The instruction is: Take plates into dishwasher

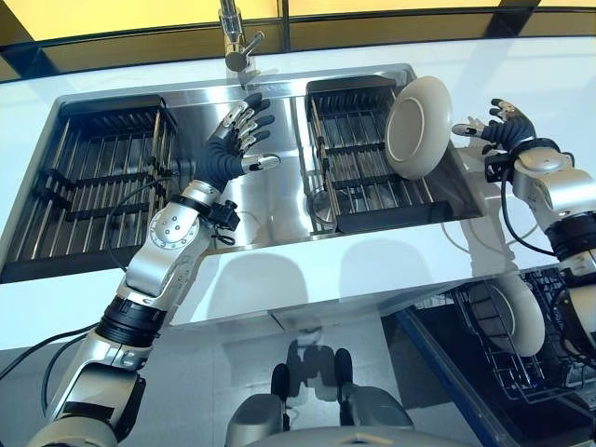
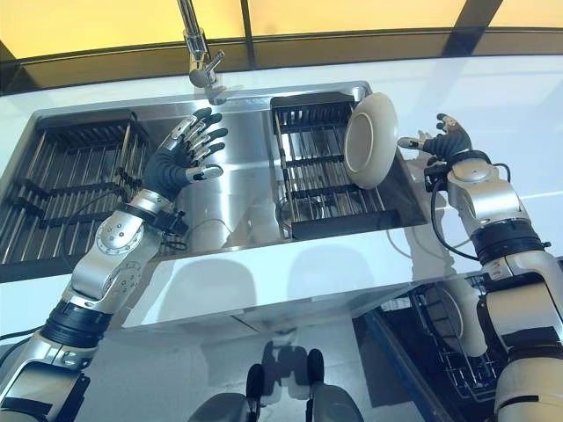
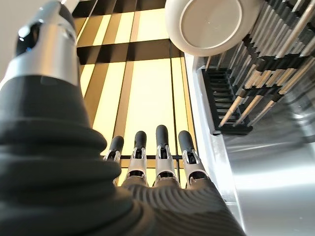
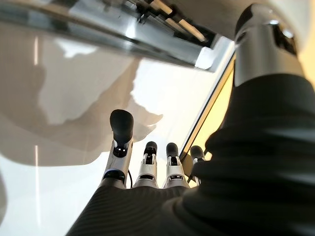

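Leaning on edge in the sink's right rack (image 1: 372,177), your plate (image 1: 418,127) has its underside turned toward the left hand (image 1: 238,135). Both hands' fingers are spread and empty, with the right hand (image 1: 504,126) just beside the plate's rim.

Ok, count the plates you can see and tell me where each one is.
2. One plate stands on edge in the sink's right rack; another plate sits in the dishwasher basket below. More may be hidden there.

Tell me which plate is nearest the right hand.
The plate standing on edge in the sink rack, just beside the open right hand. The other plate is already down in the dishwasher basket.
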Motion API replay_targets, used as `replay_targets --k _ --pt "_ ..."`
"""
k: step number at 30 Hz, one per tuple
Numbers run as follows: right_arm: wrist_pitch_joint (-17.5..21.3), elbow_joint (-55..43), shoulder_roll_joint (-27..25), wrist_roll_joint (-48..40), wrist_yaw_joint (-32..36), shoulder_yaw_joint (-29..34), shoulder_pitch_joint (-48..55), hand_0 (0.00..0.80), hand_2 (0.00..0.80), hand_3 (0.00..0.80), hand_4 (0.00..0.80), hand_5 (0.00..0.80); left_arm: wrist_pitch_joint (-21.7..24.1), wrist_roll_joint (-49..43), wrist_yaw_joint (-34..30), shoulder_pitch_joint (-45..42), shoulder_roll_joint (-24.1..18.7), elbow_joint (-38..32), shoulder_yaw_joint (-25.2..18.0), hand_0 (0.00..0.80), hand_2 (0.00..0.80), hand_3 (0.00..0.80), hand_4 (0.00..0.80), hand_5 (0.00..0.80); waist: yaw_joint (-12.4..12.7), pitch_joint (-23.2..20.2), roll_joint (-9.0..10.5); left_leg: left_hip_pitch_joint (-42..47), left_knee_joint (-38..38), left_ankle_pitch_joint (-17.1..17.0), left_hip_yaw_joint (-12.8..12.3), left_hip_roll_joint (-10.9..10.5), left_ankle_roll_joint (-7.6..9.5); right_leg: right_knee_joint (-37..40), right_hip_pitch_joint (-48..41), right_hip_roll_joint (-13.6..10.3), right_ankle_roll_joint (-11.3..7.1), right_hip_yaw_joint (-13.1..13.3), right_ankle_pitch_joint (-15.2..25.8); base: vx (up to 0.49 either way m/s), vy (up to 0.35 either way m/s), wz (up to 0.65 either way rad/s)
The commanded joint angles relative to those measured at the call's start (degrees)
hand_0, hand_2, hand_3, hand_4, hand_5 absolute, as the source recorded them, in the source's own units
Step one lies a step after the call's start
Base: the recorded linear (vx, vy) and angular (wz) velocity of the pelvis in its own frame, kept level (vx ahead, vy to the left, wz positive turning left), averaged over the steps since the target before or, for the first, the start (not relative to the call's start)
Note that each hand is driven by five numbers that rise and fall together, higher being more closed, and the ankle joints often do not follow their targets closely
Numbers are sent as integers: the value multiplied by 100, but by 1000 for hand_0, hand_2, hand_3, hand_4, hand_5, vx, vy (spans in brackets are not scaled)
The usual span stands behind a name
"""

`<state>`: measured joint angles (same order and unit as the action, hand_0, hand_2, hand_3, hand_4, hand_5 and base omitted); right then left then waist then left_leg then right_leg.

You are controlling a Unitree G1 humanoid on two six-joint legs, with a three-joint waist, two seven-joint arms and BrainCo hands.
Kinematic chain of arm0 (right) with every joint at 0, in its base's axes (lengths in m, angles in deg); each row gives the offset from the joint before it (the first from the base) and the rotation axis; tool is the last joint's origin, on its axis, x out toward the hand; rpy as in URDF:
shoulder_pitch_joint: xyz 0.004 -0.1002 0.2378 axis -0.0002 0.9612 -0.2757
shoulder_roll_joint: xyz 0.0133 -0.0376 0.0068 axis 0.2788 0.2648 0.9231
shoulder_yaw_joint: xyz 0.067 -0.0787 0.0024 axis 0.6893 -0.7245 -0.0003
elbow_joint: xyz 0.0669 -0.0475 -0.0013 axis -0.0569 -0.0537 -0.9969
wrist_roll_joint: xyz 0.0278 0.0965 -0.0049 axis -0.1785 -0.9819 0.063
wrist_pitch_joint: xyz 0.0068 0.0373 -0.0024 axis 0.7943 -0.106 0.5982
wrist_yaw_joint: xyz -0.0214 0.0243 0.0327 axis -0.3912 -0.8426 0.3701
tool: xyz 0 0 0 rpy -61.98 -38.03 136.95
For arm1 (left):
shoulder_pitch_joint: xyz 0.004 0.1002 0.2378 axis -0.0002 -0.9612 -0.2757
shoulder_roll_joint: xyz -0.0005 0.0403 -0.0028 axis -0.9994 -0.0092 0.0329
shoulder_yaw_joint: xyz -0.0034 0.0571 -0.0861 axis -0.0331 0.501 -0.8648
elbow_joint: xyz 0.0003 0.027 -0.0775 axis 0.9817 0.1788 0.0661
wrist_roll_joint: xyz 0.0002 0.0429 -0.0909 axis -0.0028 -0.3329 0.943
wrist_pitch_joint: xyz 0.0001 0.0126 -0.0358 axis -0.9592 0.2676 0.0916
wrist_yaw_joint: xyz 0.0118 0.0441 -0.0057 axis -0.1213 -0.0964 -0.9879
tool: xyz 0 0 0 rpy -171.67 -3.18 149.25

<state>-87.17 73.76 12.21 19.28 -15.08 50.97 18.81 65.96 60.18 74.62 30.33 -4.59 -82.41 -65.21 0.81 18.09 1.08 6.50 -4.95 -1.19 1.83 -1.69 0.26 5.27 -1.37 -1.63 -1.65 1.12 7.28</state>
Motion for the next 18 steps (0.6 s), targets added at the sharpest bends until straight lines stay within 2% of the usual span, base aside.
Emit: replay_targets --k 1,8,13,18 --pt "353 -28 -34 -140 79 53 -483 0 0 0 0 0 292 17 -33 350 105 93 138 0 0 0 0 0 68 -426 139 -281 -5 197 239 -152 150 -27 -225 381 50 -78 -489 -6 4 4" --pt "105 -20 41 603 -6 -66 -537 0 0 0 0 0 344 -22 46 358 102 104 160 0 0 0 0 0 91 -397 121 -293 -5 184 244 -146 146 -27 -210 383 52 -78 -478 -16 6 1" --pt "-136 233 -274 1123 -37 -400 -777 0 0 0 0 0 366 64 59 387 -33 63 152 0 0 0 0 0 106 -405 165 -316 -5 167 236 -142 139 -27 -183 383 28 -105 -461 0 0 0" --pt "-276 542 -576 1270 42 -738 -1077 0 0 0 0 0 371 145 22 415 -131 29 173 0 0 0 0 0 118 -442 220 -303 -5 162 234 -137 135 -27 -197 392 26 -116 -450 0 0 0"
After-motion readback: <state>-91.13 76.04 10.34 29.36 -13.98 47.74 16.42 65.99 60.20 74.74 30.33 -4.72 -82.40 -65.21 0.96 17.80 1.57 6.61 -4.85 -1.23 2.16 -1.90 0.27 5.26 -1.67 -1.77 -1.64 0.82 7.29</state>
